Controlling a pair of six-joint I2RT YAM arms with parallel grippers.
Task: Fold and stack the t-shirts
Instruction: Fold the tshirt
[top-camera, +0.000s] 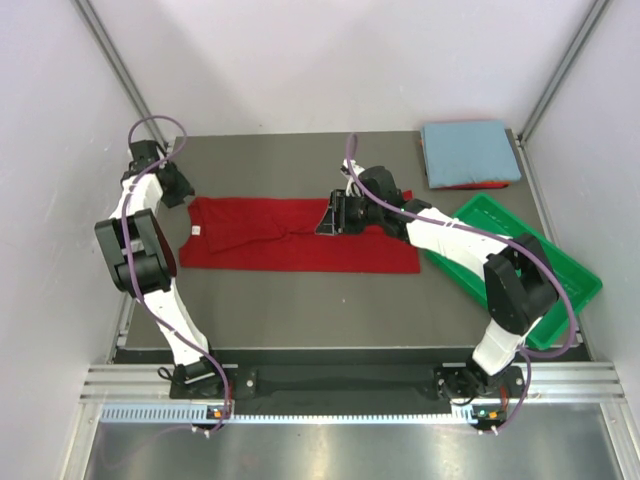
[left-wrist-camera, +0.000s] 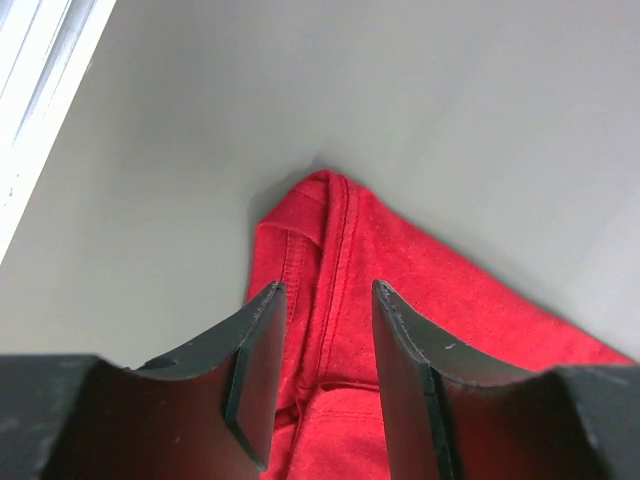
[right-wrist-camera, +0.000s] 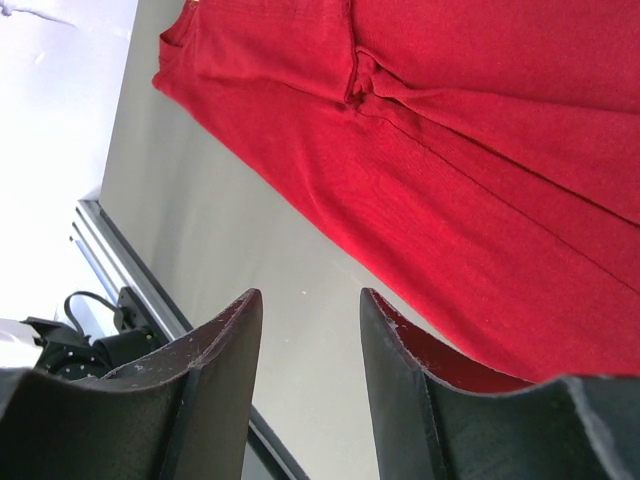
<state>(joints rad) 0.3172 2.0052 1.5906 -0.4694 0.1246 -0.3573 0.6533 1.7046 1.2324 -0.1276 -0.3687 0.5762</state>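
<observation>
A dark red t-shirt (top-camera: 300, 240) lies partly folded across the middle of the table, its small white neck label (top-camera: 196, 230) at the left end. My left gripper (top-camera: 186, 197) hovers at the shirt's far left corner; in the left wrist view it (left-wrist-camera: 325, 292) is open, its jaws either side of a hem seam of the red cloth (left-wrist-camera: 350, 260). My right gripper (top-camera: 327, 216) is over the middle of the shirt; in the right wrist view it (right-wrist-camera: 310, 296) is open and empty, with the red shirt (right-wrist-camera: 480, 150) beyond it. A folded light blue t-shirt (top-camera: 470, 152) lies on another red one (top-camera: 462, 186) at the back right.
A green plastic tray (top-camera: 560, 290) stands at the right edge, partly under my right arm. The grey table top (top-camera: 300, 300) shows bare in front of the shirt. White walls close in both sides, and a metal rail (right-wrist-camera: 120, 260) runs along the table's near edge.
</observation>
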